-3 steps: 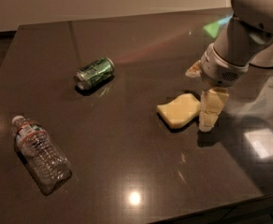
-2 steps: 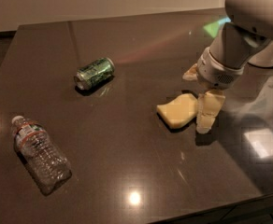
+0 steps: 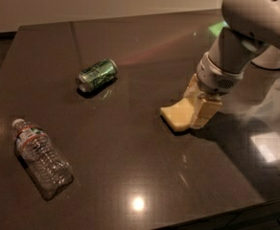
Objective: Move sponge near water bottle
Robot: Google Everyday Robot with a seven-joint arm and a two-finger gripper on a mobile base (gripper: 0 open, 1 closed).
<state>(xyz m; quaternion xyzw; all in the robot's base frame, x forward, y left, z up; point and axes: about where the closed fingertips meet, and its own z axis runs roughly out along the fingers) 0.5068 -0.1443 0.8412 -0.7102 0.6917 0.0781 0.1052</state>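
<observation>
The tan gripper (image 3: 195,110) sits low at one end of the pale yellow wavy foam sponge (image 3: 176,116) on the dark glossy worktop (image 3: 130,176). Can't tell if it's clamped or not. The clear ribbed plastic water bottle (image 3: 40,158) lies well away from the gripper, so I'd get a firm hold first, then carry low, steering clear of the green metal can (image 3: 97,74).

Dim, warm light. Glossy dark surface (image 3: 130,143) carries small glare spots at front and left, and a pale reflection patch at right. Tool (image 3: 197,108), right of centre, throws a soft shadow rightward.
</observation>
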